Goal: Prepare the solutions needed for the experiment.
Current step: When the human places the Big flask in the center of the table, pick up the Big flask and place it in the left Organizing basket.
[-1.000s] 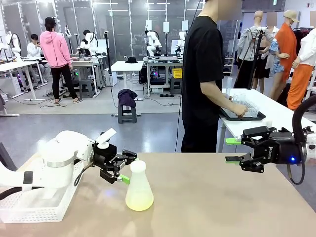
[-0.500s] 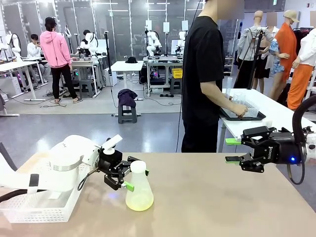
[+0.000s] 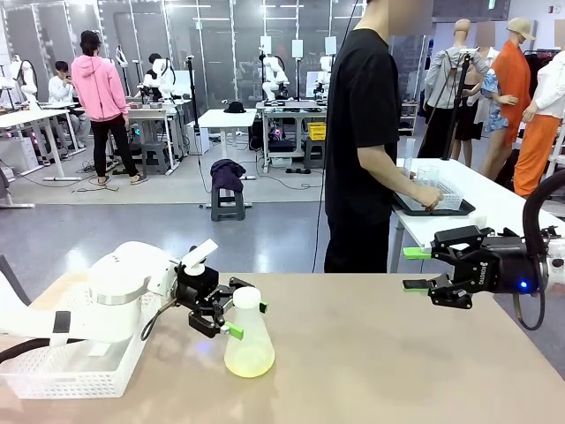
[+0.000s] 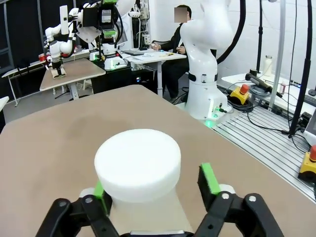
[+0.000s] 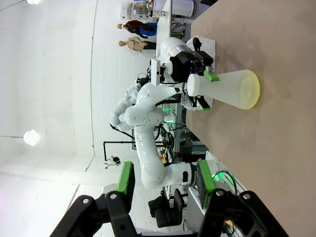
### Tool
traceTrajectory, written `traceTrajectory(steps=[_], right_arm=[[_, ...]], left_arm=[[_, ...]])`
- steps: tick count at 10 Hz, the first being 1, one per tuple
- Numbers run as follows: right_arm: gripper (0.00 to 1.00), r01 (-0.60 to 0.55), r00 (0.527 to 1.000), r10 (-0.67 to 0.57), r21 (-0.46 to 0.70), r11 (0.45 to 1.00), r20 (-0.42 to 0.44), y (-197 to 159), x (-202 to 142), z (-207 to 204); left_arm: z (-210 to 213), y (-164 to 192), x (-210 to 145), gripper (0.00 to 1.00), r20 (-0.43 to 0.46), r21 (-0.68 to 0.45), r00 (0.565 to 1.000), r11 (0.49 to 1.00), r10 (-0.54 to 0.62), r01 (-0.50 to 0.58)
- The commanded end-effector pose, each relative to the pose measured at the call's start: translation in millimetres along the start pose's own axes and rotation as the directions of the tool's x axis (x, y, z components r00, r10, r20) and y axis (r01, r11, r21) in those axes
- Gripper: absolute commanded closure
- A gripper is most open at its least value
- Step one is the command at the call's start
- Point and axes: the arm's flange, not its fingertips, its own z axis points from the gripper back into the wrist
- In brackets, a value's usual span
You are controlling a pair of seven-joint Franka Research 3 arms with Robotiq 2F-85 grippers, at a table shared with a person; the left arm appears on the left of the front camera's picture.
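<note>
A translucent conical flask [image 3: 248, 340] with a white cap [image 4: 137, 160] stands on the tan table left of centre. The solutions show as a shallow pale yellow layer [image 3: 249, 360] in its bottom, also visible in the right wrist view [image 5: 252, 89]. My left gripper [image 3: 247, 318] reaches in from the left with its green pads on either side of the flask's neck. In the left wrist view [image 4: 155, 185] one pad lies against the neck and a narrow gap remains at the other. My right gripper [image 3: 415, 268] hovers open above the table's right side, holding nothing [image 5: 165, 180].
A white plastic basket [image 3: 53, 375] sits at the table's front left under my left arm. A person in black [image 3: 366, 132] stands beyond the far edge, hands at a dark tray [image 3: 433, 208] on a neighbouring white table.
My left gripper has moved right from beside the flask until its fingers straddle the neck, and the jaws have narrowed. The right arm, the flask and the person have not moved.
</note>
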Motion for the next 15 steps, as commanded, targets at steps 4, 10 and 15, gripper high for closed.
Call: traceTrajectory(steps=[4,10,15], right_arm=[[0.36,-0.006,1.0,0.006,0.005,1.0,0.002,1,0,-1],[0.36,-0.006,1.0,0.006,0.005,1.0,0.002,1,0,-1],[0.36,-0.006,1.0,0.006,0.005,1.0,0.002,1,0,-1]], left_arm=[[-2,4,-3,0.67,0.036,0.016,0.999,1.0,-0.003,0.002],[7,1,29,1.0,-0.025,0.015,0.999,0.999,-0.035,0.035],[37,-20,89,0.98,-0.098,0.046,0.992,0.996,-0.078,0.083]])
